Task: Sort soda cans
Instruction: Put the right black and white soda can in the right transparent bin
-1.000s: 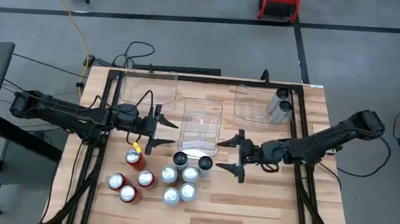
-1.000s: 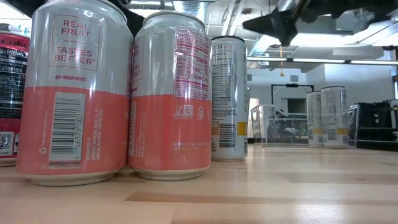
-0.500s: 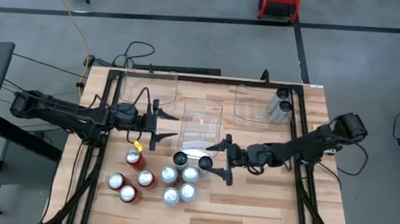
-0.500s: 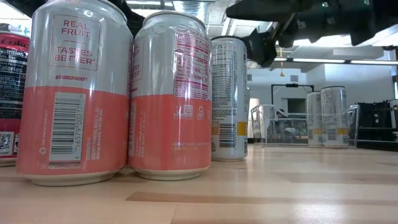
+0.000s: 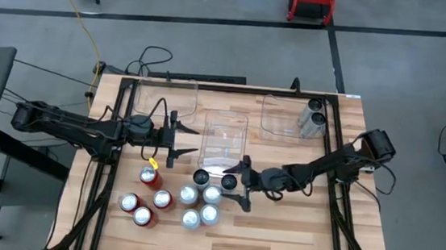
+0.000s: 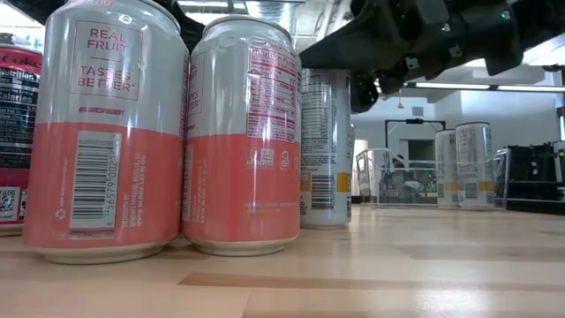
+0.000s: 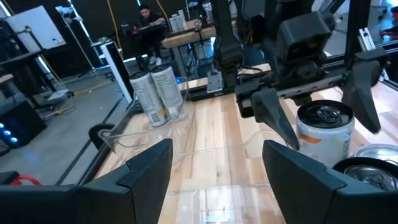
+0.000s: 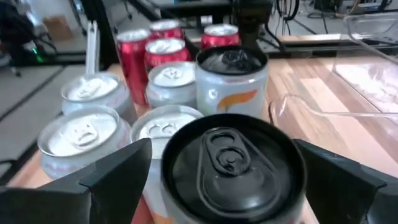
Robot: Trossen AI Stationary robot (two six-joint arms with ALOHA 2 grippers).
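Both arms are dark and thin – left arm point(image 5: 69, 124), right arm point(image 5: 341, 161). Black cables loop along them. Each finger point(image 7: 146, 180) is flat and black.

Ten soda cans point(image 5: 180, 200) stand upright in a loose cluster on the counter point(image 5: 278, 235): four red ones point(image 5: 144, 205) at its left, four silver-and-pink ones point(image 5: 200, 204) in the middle, two black-topped ones point(image 5: 215, 178) at the far edge. Two more black-topped cans point(image 5: 313, 118) stand upright, well apart from the cluster.

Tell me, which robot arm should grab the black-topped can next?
Probably the right. The right gripper is open, its fingers either side of the black-topped can. The left gripper hangs open farther off, by the clear bin.
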